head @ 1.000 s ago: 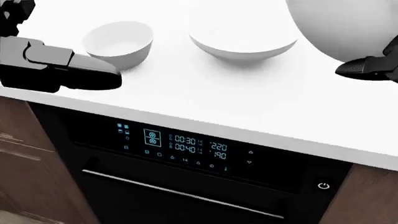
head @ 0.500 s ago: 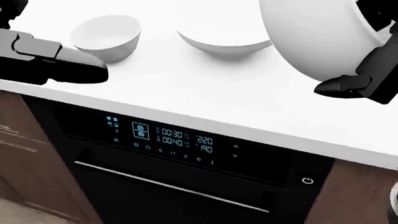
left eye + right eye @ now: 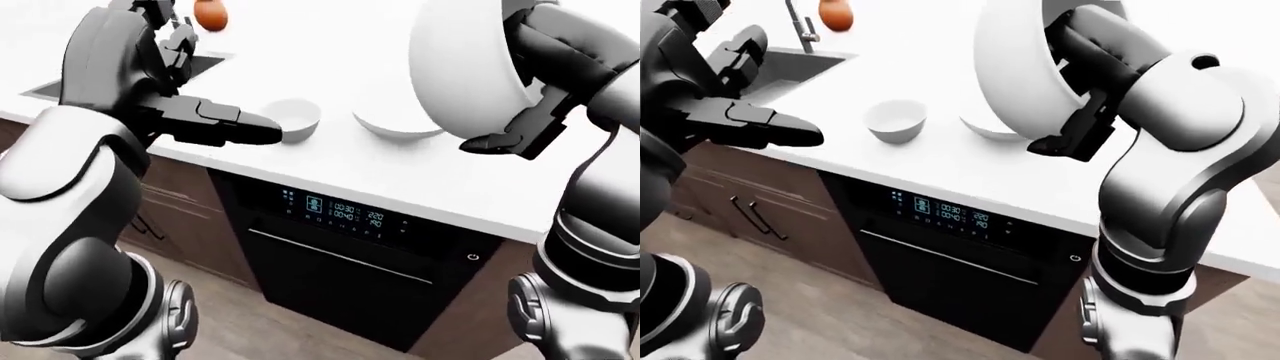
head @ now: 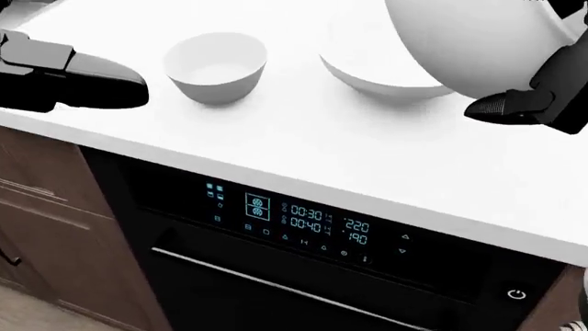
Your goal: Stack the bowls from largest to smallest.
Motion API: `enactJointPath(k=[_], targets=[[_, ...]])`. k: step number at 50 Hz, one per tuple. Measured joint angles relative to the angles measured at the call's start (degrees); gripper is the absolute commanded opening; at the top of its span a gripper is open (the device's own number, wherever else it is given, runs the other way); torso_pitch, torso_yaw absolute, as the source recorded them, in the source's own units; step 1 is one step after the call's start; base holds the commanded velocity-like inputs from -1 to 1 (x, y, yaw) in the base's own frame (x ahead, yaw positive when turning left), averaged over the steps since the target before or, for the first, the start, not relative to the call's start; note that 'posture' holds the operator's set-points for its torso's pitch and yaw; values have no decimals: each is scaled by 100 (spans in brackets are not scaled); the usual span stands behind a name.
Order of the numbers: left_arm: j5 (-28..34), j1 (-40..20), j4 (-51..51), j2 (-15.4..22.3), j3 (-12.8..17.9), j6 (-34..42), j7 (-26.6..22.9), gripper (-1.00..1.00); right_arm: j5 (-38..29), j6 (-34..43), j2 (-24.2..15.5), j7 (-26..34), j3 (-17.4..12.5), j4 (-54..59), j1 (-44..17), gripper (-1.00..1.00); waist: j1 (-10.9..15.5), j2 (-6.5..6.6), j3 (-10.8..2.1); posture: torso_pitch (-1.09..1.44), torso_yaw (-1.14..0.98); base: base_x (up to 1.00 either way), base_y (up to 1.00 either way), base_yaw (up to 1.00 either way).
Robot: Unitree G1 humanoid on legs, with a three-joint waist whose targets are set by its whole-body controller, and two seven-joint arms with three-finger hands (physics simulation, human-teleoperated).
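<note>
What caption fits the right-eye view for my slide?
Right hand holds the largest bowl tilted above the counter, beside the medium bowl and small bowl.

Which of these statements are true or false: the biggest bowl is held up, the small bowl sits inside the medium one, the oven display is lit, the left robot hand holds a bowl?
1. The right robot hand holds the large white bowl tilted above the white counter. True.
2. The small white bowl sits inside the medium white bowl. False: they stand apart on the counter.
3. The black oven's display is lit. True.
4. The left robot hand holds a bowl. False: it is empty, beside the small bowl.
</note>
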Motion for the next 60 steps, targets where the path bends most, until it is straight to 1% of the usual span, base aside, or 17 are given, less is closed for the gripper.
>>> enactJointPath(k=[4,8,12,17,19,23,30,35,40,42,44,46,49,53,54,56,60], targets=[[-11,47,20,14,39,-14,15,100,-9,-13,17,-28,23,-39,-26,-98,76,-394,38,0,0,16,2,0],[-92,117,66,-51,-61,80,-10,100,-26,13,22,-3,-21,72,89,-98,38,-349,96,0,0,16,2,0],[-133,48,75,0,-7,90,-10,100,-16,2,25,-19,20,134,18,-98,89,-169,111,0,0,16,3,0],[-142,28,33,55,90,10,17,100,2,-51,23,-62,1,57,-46,-98,38,276,56,0,0,16,7,0],[-130,76,53,73,142,29,42,100,13,-62,82,-57,74,49,11,-98,77,160,79,0,0,16,9,0],[-118,104,93,78,133,79,86,100,86,-72,92,26,159,97,-1,-98,75,86,79,0,0,16,9,0],[-183,-45,51,94,97,67,115,100,74,-21,-42,13,-2,50,-176,-96,114,-356,11,0,0,13,3,0],[-247,-41,94,49,-8,84,108,100,45,85,-113,2,-64,167,-239,-96,47,-150,162,0,0,0,0,0],[-268,-30,123,54,9,171,111,100,101,132,-153,100,3,256,-260,-98,19,-110,247,0,0,0,0,0],[-261,-4,117,40,23,181,124,100,100,120,-165,114,36,226,-244,-99,18,-121,236,0,0,12,31,0],[-273,35,141,17,-14,212,123,100,89,118,-164,131,28,217,-195,-98,63,-281,238,0,0,25,43,0],[-294,26,86,42,-8,190,110,100,80,103,-161,107,-11,196,-221,-98,101,-370,108,0,0,27,42,0],[-272,-30,-25,80,66,56,128,100,84,42,-177,2,-68,71,-310,-98,107,-280,4,0,0,27,37,0],[-259,-58,-56,93,76,-69,149,100,64,55,-158,-105,-121,42,-383,-98,-25,177,75,0,0,10,4,0],[-258,-44,-17,109,86,-77,150,100,71,70,-110,-137,-105,57,-367,-98,-9,210,90,0,0,2,0,0],[-238,86,90,117,133,-31,163,100,128,111,-18,-113,36,103,-235,-98,43,118,267,0,0,1,0,-63],[-174,136,270,99,138,144,222,100,308,200,11,104,299,321,-143,-98,69,62,196,0,0,0,0,-100]])
